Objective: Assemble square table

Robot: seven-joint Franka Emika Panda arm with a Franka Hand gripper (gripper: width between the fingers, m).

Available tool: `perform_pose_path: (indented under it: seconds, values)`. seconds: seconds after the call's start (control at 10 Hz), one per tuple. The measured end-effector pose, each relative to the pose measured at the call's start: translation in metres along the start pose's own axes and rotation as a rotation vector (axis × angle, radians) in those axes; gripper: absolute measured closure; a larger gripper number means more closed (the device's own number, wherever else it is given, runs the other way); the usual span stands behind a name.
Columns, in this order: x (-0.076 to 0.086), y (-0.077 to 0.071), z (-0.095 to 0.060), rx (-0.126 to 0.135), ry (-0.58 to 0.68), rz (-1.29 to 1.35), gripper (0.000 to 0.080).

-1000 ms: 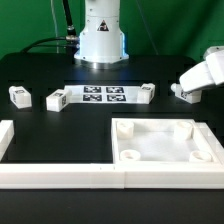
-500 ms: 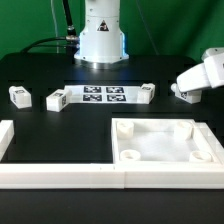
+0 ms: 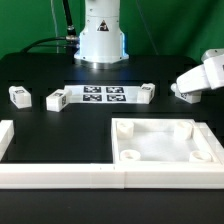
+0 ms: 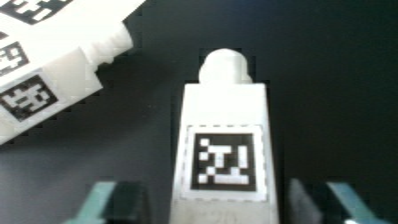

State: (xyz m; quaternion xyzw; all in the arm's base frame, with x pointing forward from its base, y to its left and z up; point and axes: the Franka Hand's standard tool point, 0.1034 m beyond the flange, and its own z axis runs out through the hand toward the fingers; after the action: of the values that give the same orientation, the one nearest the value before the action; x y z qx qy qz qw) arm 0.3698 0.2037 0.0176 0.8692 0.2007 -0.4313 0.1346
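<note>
The square table top (image 3: 160, 124), a white tray with a raised rim and round corner sockets, lies at the front right in the exterior view. Three short white tagged legs (image 3: 19, 95) (image 3: 57, 99) (image 3: 147, 92) lie in a row behind it. Another leg (image 3: 180, 91) lies at the exterior view's right, under my gripper (image 3: 186, 88). In the wrist view this leg (image 4: 226, 120) lies lengthwise between my fingers (image 4: 116, 200), its tag facing up. A dark gap shows on each side of it. My gripper (image 4: 226, 205) is open around the leg, not touching it.
The marker board (image 3: 102, 95) lies flat between the legs, in front of the arm's base (image 3: 100, 40). White border bars (image 3: 60, 176) run along the front edge and at the left (image 3: 5, 135). In the wrist view another tagged white leg (image 4: 54, 60) lies close beside the straddled leg.
The gripper has shifted very slightly at the exterior view's right over the leg. Nothing else has moved.
</note>
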Motion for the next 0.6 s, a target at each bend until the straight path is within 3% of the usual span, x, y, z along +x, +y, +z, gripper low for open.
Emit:
perform_pose_path:
  seconds: [0.1,0.6]
  values:
    - [-0.0001,0.0,-0.0001,0.0,0.0,0.0,0.0512]
    - [-0.0001,0.0,0.0,0.0,0.0,0.0,0.0512]
